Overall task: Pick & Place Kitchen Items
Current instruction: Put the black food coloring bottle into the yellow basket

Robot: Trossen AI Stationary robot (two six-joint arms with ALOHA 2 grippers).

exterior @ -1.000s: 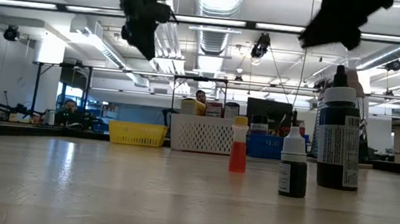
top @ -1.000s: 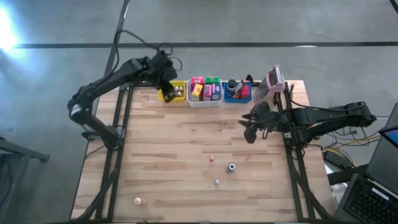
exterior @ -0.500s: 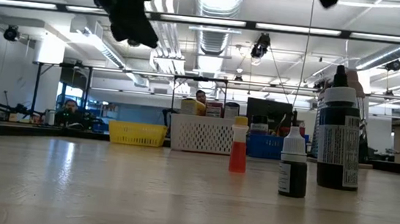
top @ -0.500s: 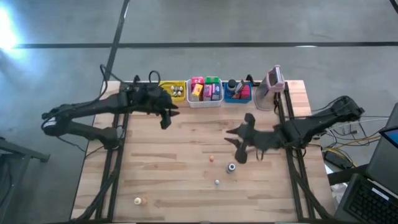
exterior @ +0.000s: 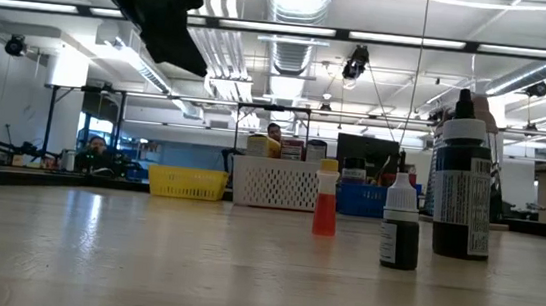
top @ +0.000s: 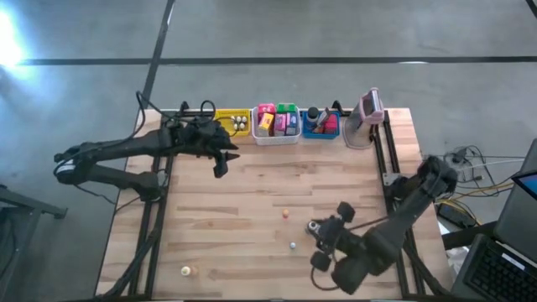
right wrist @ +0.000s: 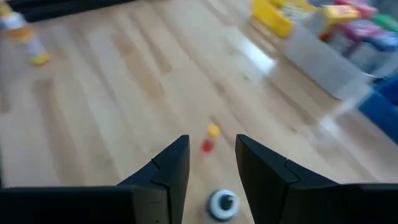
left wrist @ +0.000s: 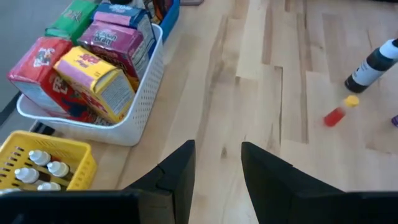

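Three small dropper bottles stand upright on their bases mid-table: a red one with a yellow cap [top: 285, 213], a dark one [top: 312, 225] and a tiny one [top: 293, 246]. An orange-and-white one [top: 187, 270] stands near the front left. Coloured packets [left wrist: 93, 59] fill the white bin [top: 277, 136]. My left gripper [top: 220, 164] hangs open over bare wood in front of the yellow bin [top: 232, 122], nothing between its fingers [left wrist: 217, 162]. My right gripper [top: 323, 247] is open just right of the dark bottle [right wrist: 222, 202], pointing left toward the red bottle [right wrist: 208, 140], and touches nothing.
Yellow, white and blue bins [top: 320, 123] line the far edge, with a pink-grey upright device [top: 367, 113] beside them. Bare wood lies left of the bottles and along the near edge. In the low view the bottles [exterior: 400, 226] stand right of centre.
My left gripper has come away from above the yellow bin, toward the near edge and down, tipping more level. My right gripper has swept from beside the device toward the near edge and rolled, ending by the dark bottle. The bottles have not moved.
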